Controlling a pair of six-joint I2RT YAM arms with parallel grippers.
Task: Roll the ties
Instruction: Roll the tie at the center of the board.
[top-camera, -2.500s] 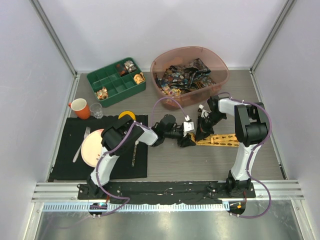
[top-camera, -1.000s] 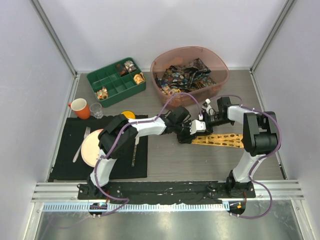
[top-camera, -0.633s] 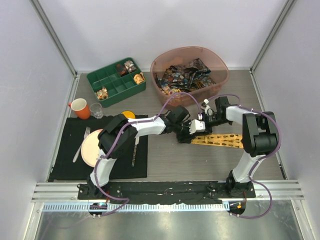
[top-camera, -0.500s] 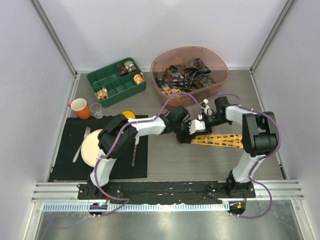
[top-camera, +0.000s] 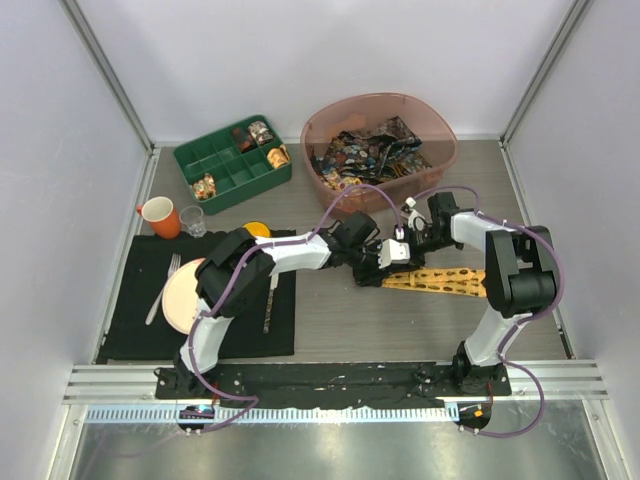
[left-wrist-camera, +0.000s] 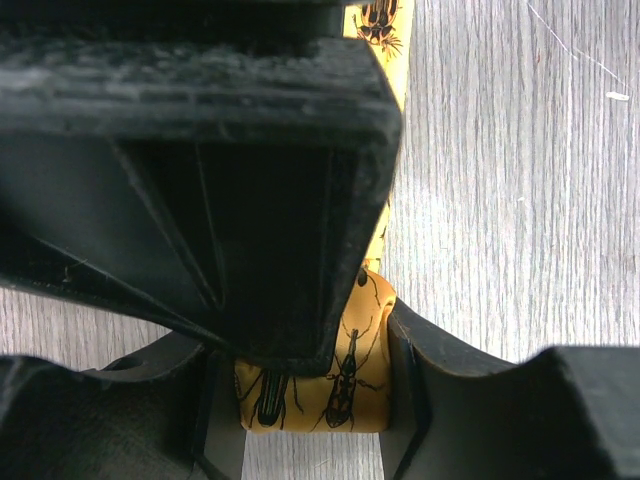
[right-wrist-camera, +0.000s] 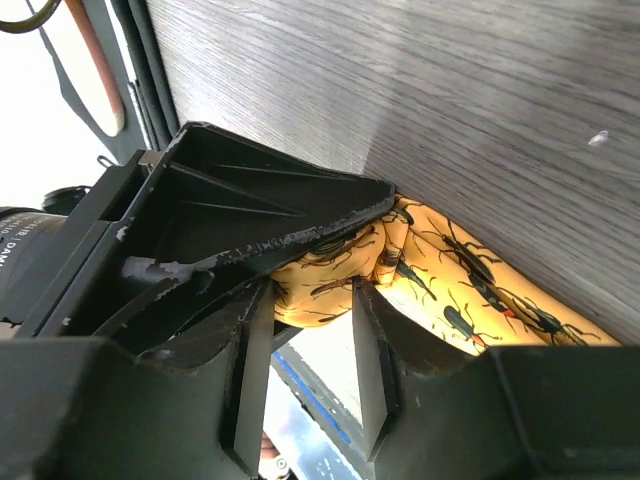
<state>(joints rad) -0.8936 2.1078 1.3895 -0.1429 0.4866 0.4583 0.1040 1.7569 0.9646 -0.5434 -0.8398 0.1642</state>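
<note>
Yellow-orange necktie (left-wrist-camera: 345, 385), printed with dark beetles, has its turned-over end pinched between the fingers of the left gripper (left-wrist-camera: 312, 395). The fabric fills the gap and touches both pads, so that gripper is closed on it. The right gripper (right-wrist-camera: 312, 320) meets it head-on from the opposite side and has its fingers parted at the same bunched end. A small bulge of cloth sits between its two fingers, and the left gripper's dark body presses close just beyond its fingertips. What the left gripper holds looks like no more than a first fold or a turn or so; how many layers it has cannot be told. From the pinch the rest of the necktie runs out flat on the grey table (top-camera: 400, 320), away past the right gripper's outer side. By my reading, the rolling of this one has barely begun and nearly its whole length is left to wind up. Farther beyond both grippers, a pink tub (top-camera: 437, 170) holds a heap of dark many-coloured ties (top-camera: 365, 152), none of them rolled, so all of these are left to do. Well off beyond the left gripper's outer side stands a green compartment tray (top-camera: 245, 190) with a few small items in some cells.
</note>
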